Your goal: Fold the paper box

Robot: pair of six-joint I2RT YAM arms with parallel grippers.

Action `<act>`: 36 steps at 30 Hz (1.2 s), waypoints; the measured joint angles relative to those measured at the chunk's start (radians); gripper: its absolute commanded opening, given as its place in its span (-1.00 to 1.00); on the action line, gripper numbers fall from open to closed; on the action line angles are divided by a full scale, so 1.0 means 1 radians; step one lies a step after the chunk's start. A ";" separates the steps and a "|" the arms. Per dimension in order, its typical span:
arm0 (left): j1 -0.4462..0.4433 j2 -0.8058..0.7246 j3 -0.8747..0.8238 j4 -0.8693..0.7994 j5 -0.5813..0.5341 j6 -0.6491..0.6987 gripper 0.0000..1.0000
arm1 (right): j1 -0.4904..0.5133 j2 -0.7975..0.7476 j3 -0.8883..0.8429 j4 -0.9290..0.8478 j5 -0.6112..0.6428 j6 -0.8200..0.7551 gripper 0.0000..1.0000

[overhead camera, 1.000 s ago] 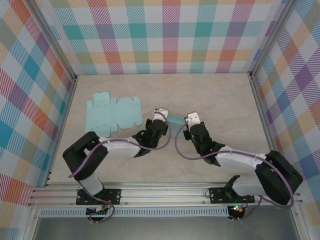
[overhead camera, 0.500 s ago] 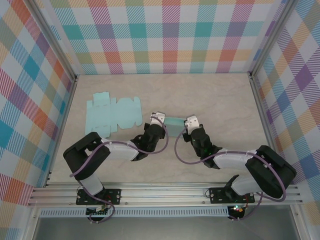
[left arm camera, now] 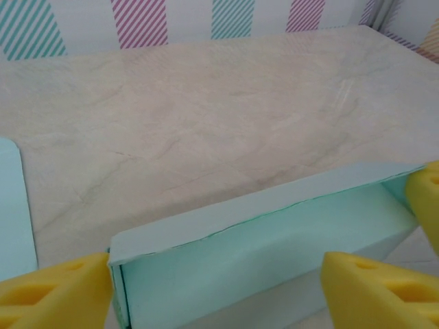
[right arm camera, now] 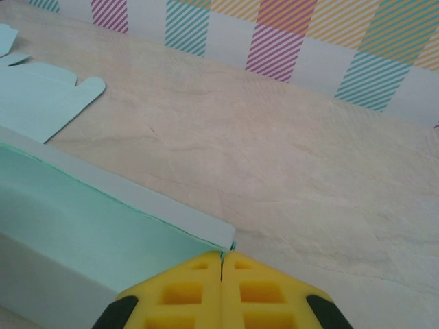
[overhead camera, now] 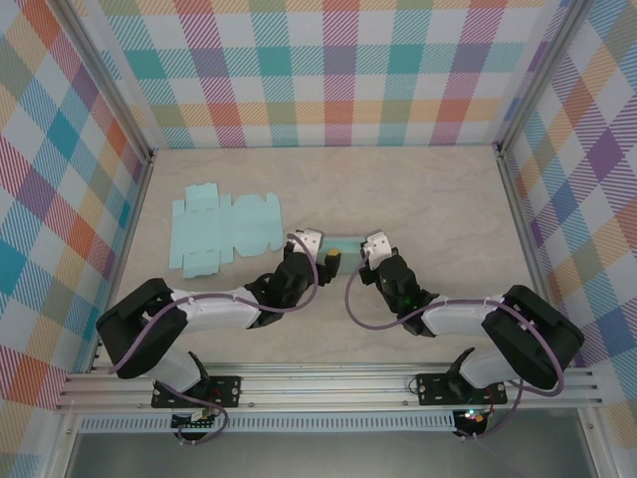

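Folding looks about half done. From above, the paper box [overhead camera: 346, 242] is between the left tool [overhead camera: 329, 256] and the right tool [overhead camera: 368, 253] held up above the counter [overhead camera: 428, 189], with a flat blank [overhead camera: 224, 227] well apart from it. At the left wrist, the pads [left arm camera: 55, 291] stand wide open around its raised walls. At the right wrist, the tool is closed and pinches the box's end edge. The ends seem still to be tucked.

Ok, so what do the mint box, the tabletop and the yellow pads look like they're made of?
Mint box: thin matte card or stiff paper; its walls are thin with sharp creases.
Tabletop: smooth beige with marble-like veining, probably laminate; faint sheen.
Yellow pads: likely soft foam or rubber; matte, with moulded recesses.
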 measured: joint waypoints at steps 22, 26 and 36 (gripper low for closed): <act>0.080 -0.220 0.128 -0.597 0.051 -0.517 0.98 | 0.013 0.004 0.000 0.010 -0.049 -0.001 -1.00; 0.080 -0.195 0.126 -0.594 0.061 -0.539 0.96 | 0.013 0.004 0.000 0.009 -0.049 -0.001 -1.00; 0.079 -0.112 0.084 -0.505 0.100 -0.572 0.64 | 0.014 -0.030 0.000 -0.042 -0.057 0.000 -0.84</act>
